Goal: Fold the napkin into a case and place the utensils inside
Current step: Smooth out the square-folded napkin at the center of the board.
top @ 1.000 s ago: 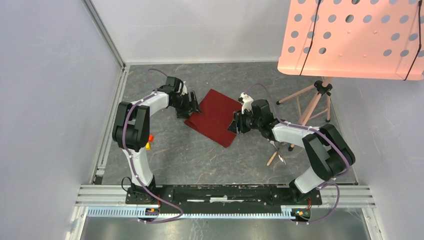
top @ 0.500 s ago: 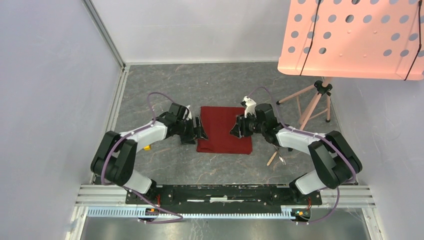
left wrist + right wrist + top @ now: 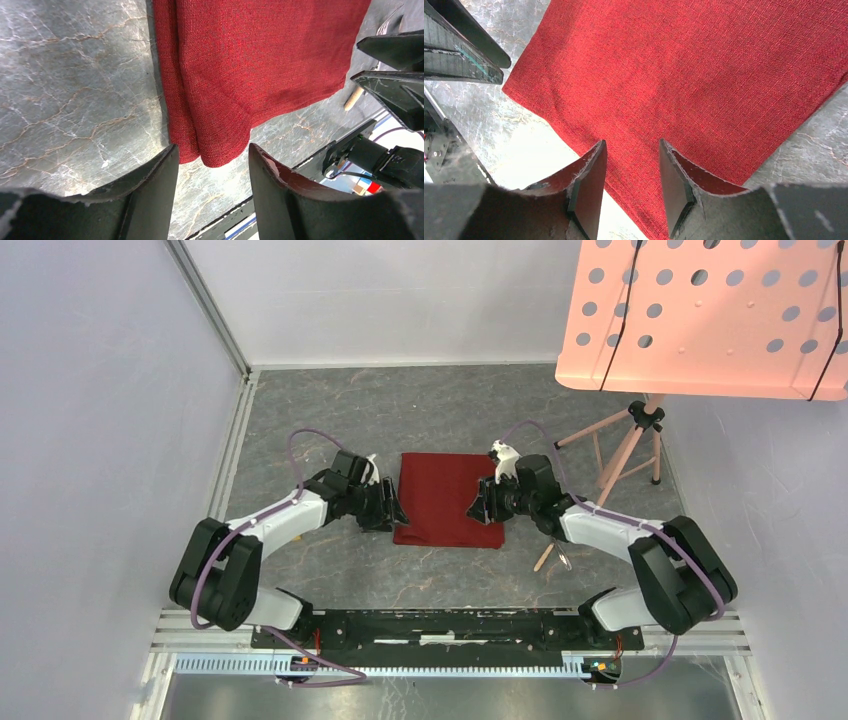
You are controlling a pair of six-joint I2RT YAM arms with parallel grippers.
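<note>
The dark red napkin (image 3: 448,502) lies flat on the grey marbled table as a folded rectangle, with doubled layers along its left edge (image 3: 175,100). My left gripper (image 3: 393,506) is open at the napkin's near left corner, and that corner (image 3: 217,152) lies between its fingertips (image 3: 212,150) without being pinched. My right gripper (image 3: 483,504) is open over the near right part of the cloth (image 3: 704,75), its jaws straddling the fabric (image 3: 631,145). A bit of the silver utensils (image 3: 564,559) shows beside the right forearm; the rest is hidden.
A pink perforated stand board (image 3: 700,315) hangs over the back right, with its tripod legs (image 3: 620,455) on the table. A wooden stick (image 3: 545,557) lies near the right arm. Metal rails (image 3: 450,625) run along the near edge and a wall stands at the left.
The napkin has turned from diagonal to square and shifted nearer. The left gripper moved toward its near left corner. The left jaws have narrowed.
</note>
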